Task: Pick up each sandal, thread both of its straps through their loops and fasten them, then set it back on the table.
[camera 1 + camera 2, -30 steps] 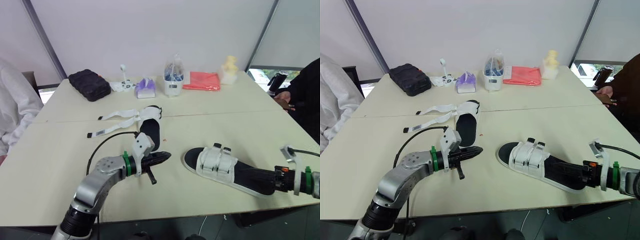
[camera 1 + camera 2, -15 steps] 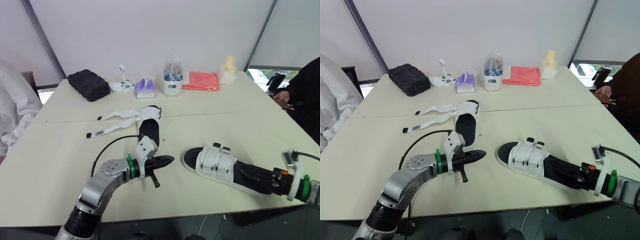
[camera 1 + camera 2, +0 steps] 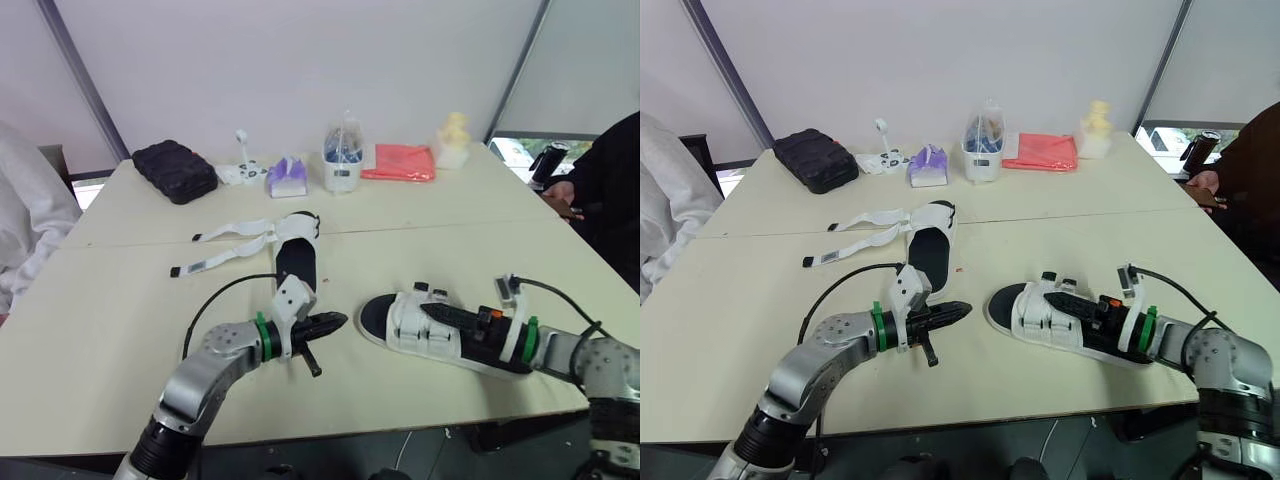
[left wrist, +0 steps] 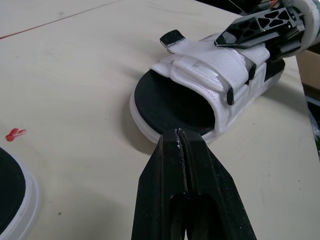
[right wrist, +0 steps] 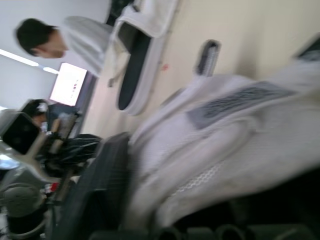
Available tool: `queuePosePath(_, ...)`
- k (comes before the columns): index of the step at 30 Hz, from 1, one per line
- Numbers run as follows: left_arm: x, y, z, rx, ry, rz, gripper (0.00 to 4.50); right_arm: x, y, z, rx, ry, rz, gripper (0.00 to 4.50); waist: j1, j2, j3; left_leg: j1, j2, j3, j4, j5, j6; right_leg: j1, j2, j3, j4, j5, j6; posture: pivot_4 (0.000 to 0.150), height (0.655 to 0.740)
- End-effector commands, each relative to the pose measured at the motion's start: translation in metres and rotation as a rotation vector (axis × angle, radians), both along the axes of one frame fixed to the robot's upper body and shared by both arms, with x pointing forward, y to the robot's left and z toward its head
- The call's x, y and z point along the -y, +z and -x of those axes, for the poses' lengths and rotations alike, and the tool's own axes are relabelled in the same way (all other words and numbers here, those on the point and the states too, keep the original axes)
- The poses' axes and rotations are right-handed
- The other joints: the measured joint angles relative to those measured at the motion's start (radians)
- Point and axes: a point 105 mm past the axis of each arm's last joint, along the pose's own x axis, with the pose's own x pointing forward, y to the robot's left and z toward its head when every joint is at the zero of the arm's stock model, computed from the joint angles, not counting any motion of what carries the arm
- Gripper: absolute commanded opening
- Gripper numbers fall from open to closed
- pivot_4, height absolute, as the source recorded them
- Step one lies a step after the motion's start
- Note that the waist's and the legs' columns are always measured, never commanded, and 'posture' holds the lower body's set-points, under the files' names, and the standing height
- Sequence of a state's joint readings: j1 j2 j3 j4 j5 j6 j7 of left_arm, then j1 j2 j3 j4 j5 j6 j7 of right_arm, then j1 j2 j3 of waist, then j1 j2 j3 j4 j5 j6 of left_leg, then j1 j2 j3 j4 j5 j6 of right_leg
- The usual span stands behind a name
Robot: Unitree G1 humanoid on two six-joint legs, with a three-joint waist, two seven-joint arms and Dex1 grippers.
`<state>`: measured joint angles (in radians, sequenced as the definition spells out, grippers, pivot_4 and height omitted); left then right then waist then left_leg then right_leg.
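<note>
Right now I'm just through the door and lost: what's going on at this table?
A robot is fastening sandals. Its right tool lies over the straps of the near sandal, which sit closed across it on the table. Its left tool is shut and empty, beside that sandal's toe. The far sandal lies with both straps loose.

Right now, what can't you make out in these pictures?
- Heel of the strapped sandal: largely covered by the right arm in both eye views.
- Whether the right claw grips its straps: they crowd the right wrist view.
- Loops of the open sandal: too small in the eye views, cut off in the left wrist view.
- Contents of the clear container: too small.
</note>
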<state>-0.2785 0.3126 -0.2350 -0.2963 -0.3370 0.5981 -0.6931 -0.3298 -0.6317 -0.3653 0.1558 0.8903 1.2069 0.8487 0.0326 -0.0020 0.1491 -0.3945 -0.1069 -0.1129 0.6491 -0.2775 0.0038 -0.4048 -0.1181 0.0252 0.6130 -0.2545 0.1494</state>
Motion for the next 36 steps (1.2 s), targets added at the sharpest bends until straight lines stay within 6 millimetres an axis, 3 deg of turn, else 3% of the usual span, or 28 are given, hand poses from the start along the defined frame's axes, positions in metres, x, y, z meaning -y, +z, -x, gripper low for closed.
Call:
queuePosePath(1,0.0,0.009,0.003,0.044,-0.002,0.015,0.0,-0.004,0.005,-0.001,0.01,-0.001,-0.03,0.76,0.001,0.0,0.0,0.0,0.0,0.0,0.0,0.0,0.0,0.0,0.0,0.0,0.0,0.0,0.0,0.15,0.74)
queuePosePath(3,0.0,0.009,0.003,0.045,-0.001,0.015,0.0,-0.005,0.011,-0.004,0.019,-0.029,-0.071,0.03,-0.001,-0.001,0.0,0.001,0.0,0.0,0.0,0.0,0.0,0.001,0.0,0.0,0.0,0.0,0.0,0.15,0.74)
queuePosePath(5,0.0,0.009,0.003,0.048,0.001,0.014,0.0,-0.001,0.025,-0.012,0.053,-0.096,-0.149,0.03,-0.002,-0.001,0.0,0.001,0.0,0.0,0.0,0.0,0.0,0.001,0.0,0.0,0.0,0.0,0.0,0.15,0.74)
queuePosePath(9,0.0,0.01,-0.001,0.055,0.008,0.014,0.0,0.024,0.063,-0.056,0.163,-0.461,-0.275,0.03,-0.021,0.0,0.001,0.001,0.0,0.0,0.0,0.0,-0.001,0.0,0.0,0.001,0.001,0.001,-0.001,0.15,0.74)
queuePosePath(11,0.002,0.011,-0.001,0.059,0.005,0.014,0.0,0.041,0.07,-0.078,0.142,-0.672,-0.332,0.03,-0.022,0.003,0.002,0.001,0.0,0.0,-0.001,0.001,-0.002,-0.001,0.0,0.001,0.001,0.001,-0.001,0.15,0.74)
queuePosePath(14,0.005,0.011,-0.002,0.065,0.002,0.014,0.0,0.042,0.076,-0.097,0.119,-0.803,-0.384,0.03,-0.019,0.003,0.002,0.001,0.0,-0.001,-0.003,0.005,-0.008,-0.003,0.0,0.0,0.002,0.001,-0.001,0.15,0.74)
queuePosePath(20,0.003,0.012,-0.004,0.093,0.006,-0.015,0.0,0.045,0.063,-0.134,0.043,-1.105,-0.422,0.03,-0.034,0.004,0.003,0.001,0.0,0.002,-0.004,0.005,-0.009,-0.004,0.0,0.0,0.002,0.001,-0.001,0.15,0.74)
queuePosePath(30,0.001,0.014,-0.008,0.104,0.04,-0.016,0.0,0.039,0.049,-0.154,0.013,-1.217,-0.407,0.03,-0.053,0.005,0.004,0.001,0.0,0.002,-0.004,0.006,-0.009,-0.004,0.001,0.0,0.004,0.001,-0.001,0.15,0.74)
queuePosePath(33,0.003,0.015,-0.007,0.104,0.038,-0.012,0.0,0.035,0.047,-0.156,0.028,-1.22,-0.381,1.24,-0.053,0.005,0.004,0.001,0.0,0.002,-0.003,0.006,-0.009,-0.003,0.001,0.0,0.004,0.001,-0.001,0.15,0.74)
queuePosePath(36,-0.002,0.016,-0.009,0.108,0.055,-0.015,0.0,0.031,0.048,-0.155,0.051,-1.193,-0.357,2.81,-0.053,0.006,0.004,0.002,0.0,0.002,-0.003,0.006,-0.009,-0.003,0.001,0.0,0.004,0.001,-0.001,0.15,0.74)
